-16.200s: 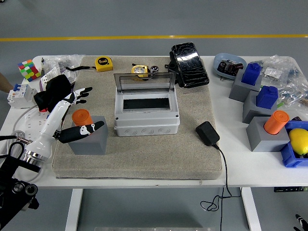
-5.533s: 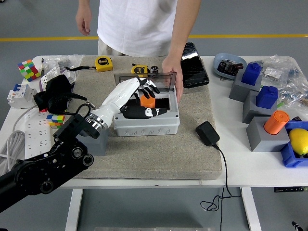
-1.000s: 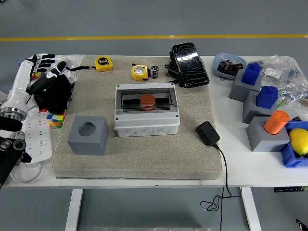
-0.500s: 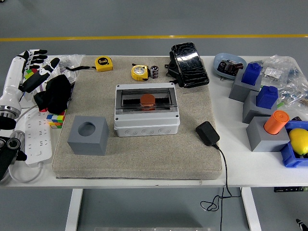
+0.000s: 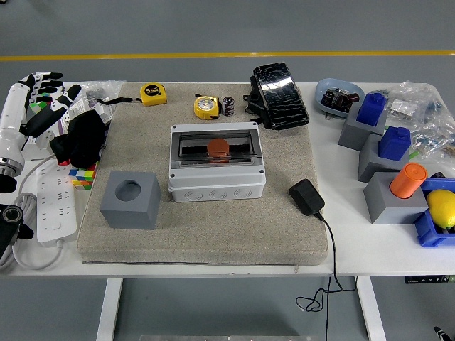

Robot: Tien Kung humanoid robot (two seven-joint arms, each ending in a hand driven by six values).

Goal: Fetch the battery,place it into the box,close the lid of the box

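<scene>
The grey box (image 5: 216, 165) sits in the middle of the beige mat with its clear lid shut. The orange battery (image 5: 217, 148) lies inside, seen through the lid. The grey holder block (image 5: 129, 199) with an empty round hole stands left of the box. My left hand (image 5: 44, 92) is at the far left edge of the table, fingers spread and empty, well away from the box. My right arm is out of view.
A beige mat (image 5: 206, 227) covers the table's middle. A black charger (image 5: 306, 197) with its cable lies right of the box. Tape measures (image 5: 153, 93) and a black pouch (image 5: 279, 95) are at the back. Grey blocks with blue and orange pieces (image 5: 394, 186) stand right. A power strip (image 5: 55, 206) lies left.
My left hand has drawn back further left toward the table's edge. The box stays shut with the battery inside.
</scene>
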